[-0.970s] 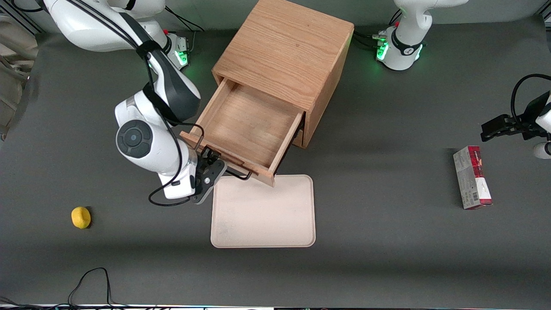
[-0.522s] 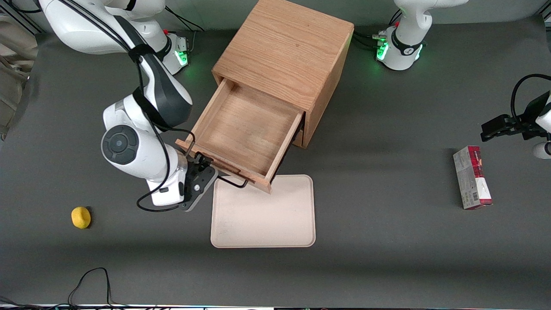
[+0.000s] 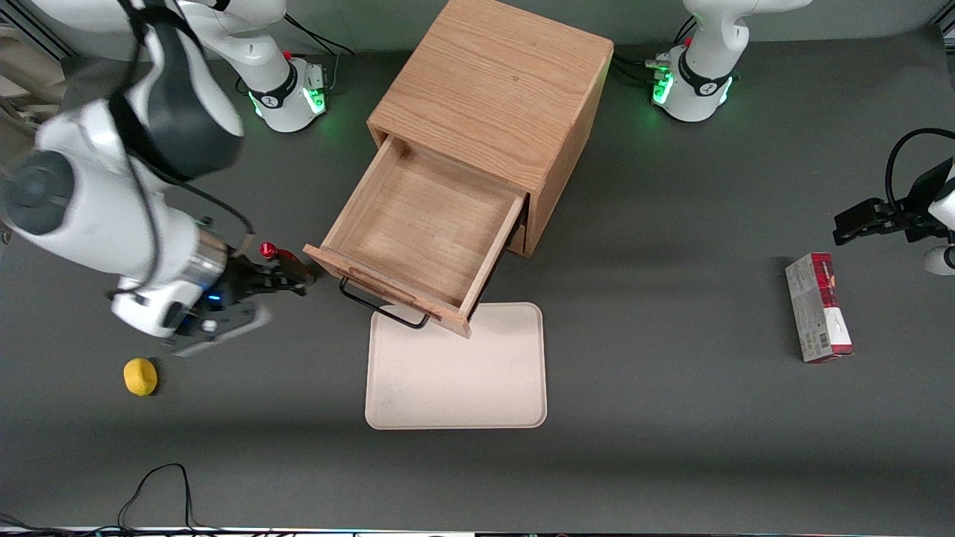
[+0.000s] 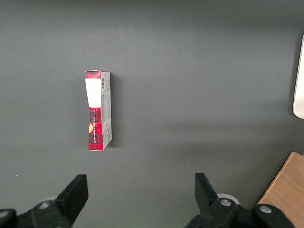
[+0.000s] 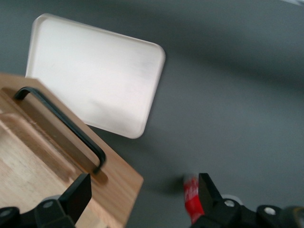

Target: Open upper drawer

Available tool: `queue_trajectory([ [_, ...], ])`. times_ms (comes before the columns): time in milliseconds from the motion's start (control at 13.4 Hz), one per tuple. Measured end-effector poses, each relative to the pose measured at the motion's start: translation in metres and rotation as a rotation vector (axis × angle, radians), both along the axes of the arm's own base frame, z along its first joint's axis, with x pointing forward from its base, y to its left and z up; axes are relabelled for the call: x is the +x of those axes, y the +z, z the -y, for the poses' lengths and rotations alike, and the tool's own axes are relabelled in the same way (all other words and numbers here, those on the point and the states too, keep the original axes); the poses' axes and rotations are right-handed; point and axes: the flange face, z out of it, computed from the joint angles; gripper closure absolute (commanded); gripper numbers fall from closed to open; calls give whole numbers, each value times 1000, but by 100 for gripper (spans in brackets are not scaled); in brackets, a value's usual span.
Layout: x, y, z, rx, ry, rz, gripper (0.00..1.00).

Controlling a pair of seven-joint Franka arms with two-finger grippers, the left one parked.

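Observation:
The upper drawer [image 3: 425, 224] of the light oak cabinet [image 3: 496, 89] stands pulled far out, its wooden inside bare. Its thin black bar handle [image 3: 380, 306] hangs free on the front panel, just above the edge of the tray. My right gripper [image 3: 291, 277] is off the handle, beside the drawer's front corner toward the working arm's end, open and empty. In the right wrist view the gripper [image 5: 142, 192] hovers over that drawer corner [image 5: 114, 178], with the handle [image 5: 61, 123] in sight. The bottom drawer is hidden under the upper one.
A beige tray [image 3: 455, 365] lies on the table in front of the drawer and shows in the right wrist view [image 5: 95, 80]. A small red object [image 3: 268, 250] sits by the gripper. A yellow fruit [image 3: 140, 376] lies nearer the camera. A red box [image 3: 818, 307] lies toward the parked arm's end.
My gripper has let go of the handle and swung away from the drawer front toward the working arm's end. The drawer came out slightly farther and stays open.

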Motion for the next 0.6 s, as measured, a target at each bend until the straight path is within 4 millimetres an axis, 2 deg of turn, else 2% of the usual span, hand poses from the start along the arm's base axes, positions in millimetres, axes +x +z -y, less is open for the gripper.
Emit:
queue_trajectory([
  [149,-14,9,47,-21,-110,-14,0],
  [299,-33,12,84,-33,-179,-30,0],
  [597,-76,21,124,-56,-252,-26,0],
])
